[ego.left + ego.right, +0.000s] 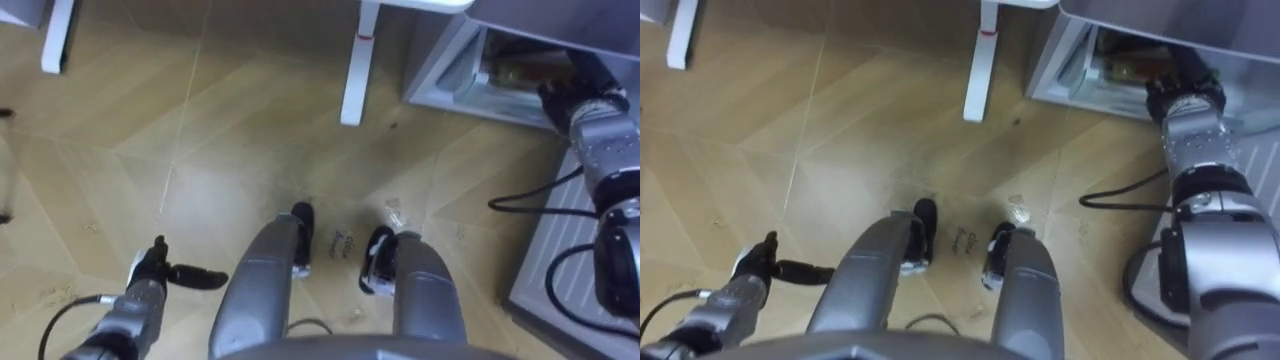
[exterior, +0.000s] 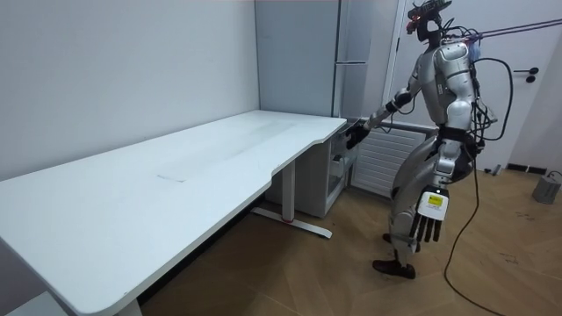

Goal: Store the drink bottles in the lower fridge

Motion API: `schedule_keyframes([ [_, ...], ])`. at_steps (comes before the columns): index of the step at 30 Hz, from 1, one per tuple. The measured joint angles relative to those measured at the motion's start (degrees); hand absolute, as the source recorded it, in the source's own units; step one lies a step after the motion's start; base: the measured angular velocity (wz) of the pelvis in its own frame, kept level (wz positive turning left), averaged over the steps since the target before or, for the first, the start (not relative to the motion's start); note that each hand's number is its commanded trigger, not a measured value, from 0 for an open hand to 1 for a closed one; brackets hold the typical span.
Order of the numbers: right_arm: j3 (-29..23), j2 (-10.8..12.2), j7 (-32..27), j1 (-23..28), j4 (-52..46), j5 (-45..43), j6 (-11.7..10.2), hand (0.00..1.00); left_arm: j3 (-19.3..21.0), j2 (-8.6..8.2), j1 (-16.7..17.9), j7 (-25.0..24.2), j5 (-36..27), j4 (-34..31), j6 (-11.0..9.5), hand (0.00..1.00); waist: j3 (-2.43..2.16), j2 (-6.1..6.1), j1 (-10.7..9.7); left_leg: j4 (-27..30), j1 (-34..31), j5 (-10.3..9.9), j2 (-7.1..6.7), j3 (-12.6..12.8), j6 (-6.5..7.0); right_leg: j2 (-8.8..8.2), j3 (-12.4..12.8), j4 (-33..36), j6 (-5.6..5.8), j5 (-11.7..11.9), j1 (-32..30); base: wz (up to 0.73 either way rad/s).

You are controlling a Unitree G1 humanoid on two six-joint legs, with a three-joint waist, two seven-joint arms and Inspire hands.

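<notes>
The lower fridge compartment (image 1: 450, 75) stands open at the top right, its pale interior showing. Inside lie yellowish-brown items (image 1: 510, 72), too dim to name as drinks. My right arm stretches up to that opening, and my right hand (image 1: 562, 102) is at its edge with the fingers hidden inside. In the room view my right hand (image 2: 356, 136) is held out toward the fridge (image 2: 351, 53). My left hand (image 1: 165, 272) hangs low by my side, fingers straight and holding nothing; the room view shows my left hand (image 2: 428, 221) hanging the same way.
I stand on a wooden floor (image 1: 200, 150) before the fridge. A long white table (image 2: 176, 167) stretches off to the room view's left, and its white leg (image 1: 355, 70) stands just left of the fridge opening. A grey panel (image 1: 560, 260) lies along my right side.
</notes>
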Motion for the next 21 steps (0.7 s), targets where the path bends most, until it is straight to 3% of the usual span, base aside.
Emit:
schedule_keyframes([
  [6, -0.25, -0.01, 0.96, 2.82, -0.78, 0.36, -0.26, 0.0, 1.89, -0.06, 1.04, -0.27, 0.06, -0.79, -0.03, 0.0, -0.2, -0.04, -0.04, -0.14, 1.99, -0.53, 0.04, 0.29, 0.25, 0.26, 0.58, -0.48, 0.46, -0.01, 1.96, -0.03],
  [9, -0.37, -0.01, 0.92, 4.43, -0.79, 0.95, -0.8, 0.0, 2.34, -0.06, 1.6, -0.09, 0.01, -1.16, -0.17, 0.0, -0.71, -0.08, -0.14, -1.13, 3.97, -0.52, -0.02, 0.73, 0.28, 0.19, 0.57, -1.4, 0.66, 0.16, 3.72, -0.07],
  [10, -0.37, -0.01, 0.9, 4.83, -0.79, 1.0, -0.83, 0.0, 2.34, -0.06, 1.57, -0.05, 0.01, -1.15, -0.18, 0.0, -1.17, -0.02, -0.13, -1.37, 4.45, -0.53, 0.03, 0.89, 0.29, 0.17, 0.56, -1.68, 0.67, 0.27, 4.13, -0.08],
  [13, -0.39, 0.0, 0.86, 5.65, -0.85, 0.92, -0.93, 0.0, 2.37, -0.05, 1.52, 0.25, -0.03, -1.16, -0.59, 0.0, -1.45, -0.04, -0.35, -2.08, 5.86, -0.5, 0.08, 1.22, 0.35, 0.14, 0.58, -2.51, 0.71, 0.64, 5.35, -0.08],
  [21, -0.77, 0.22, 0.84, 10.89, -0.94, 0.7, -2.25, 0.0, 3.95, -0.17, 1.67, -0.31, 0.18, -1.11, -0.51, 0.0, -1.86, 0.19, -0.5, -5.43, 9.84, -0.34, 1.56, 1.65, 0.56, 2.66, 1.12, -9.59, 1.34, 3.47, 10.5, -0.1],
])
